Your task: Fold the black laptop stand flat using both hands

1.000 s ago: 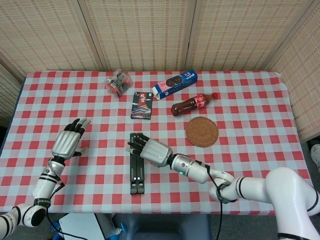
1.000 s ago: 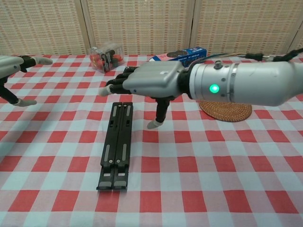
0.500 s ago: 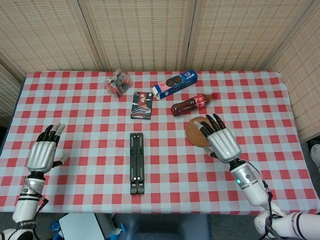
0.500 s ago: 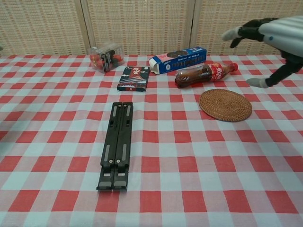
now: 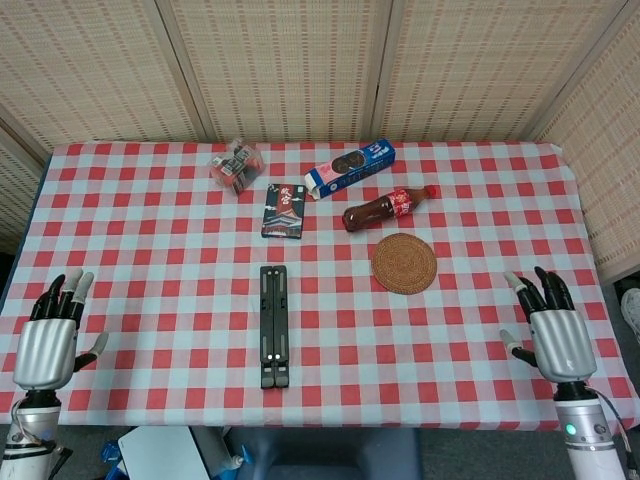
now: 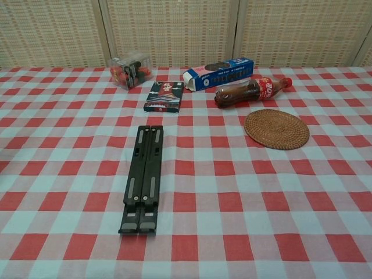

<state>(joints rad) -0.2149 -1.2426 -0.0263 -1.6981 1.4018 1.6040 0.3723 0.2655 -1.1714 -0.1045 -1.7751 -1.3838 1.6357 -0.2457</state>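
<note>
The black laptop stand [image 5: 273,326] lies folded flat as two long bars side by side on the checked cloth, also seen in the chest view [image 6: 143,178]. My left hand [image 5: 47,340] hovers at the table's near left edge, fingers apart and empty. Over by the near right edge, my right hand [image 5: 554,333] is likewise spread and holds nothing. Both hands are far from the stand and are outside the chest view.
A round woven coaster [image 5: 404,262] lies right of the stand. Behind it are a cola bottle [image 5: 386,208] on its side, a blue biscuit box [image 5: 349,167], a dark card pack [image 5: 284,210] and a clear plastic box [image 5: 237,164].
My right hand left the stand, swung right past the coaster and drew back to the near right edge. My left hand pulled back to the near left edge. The stand stayed put.
</note>
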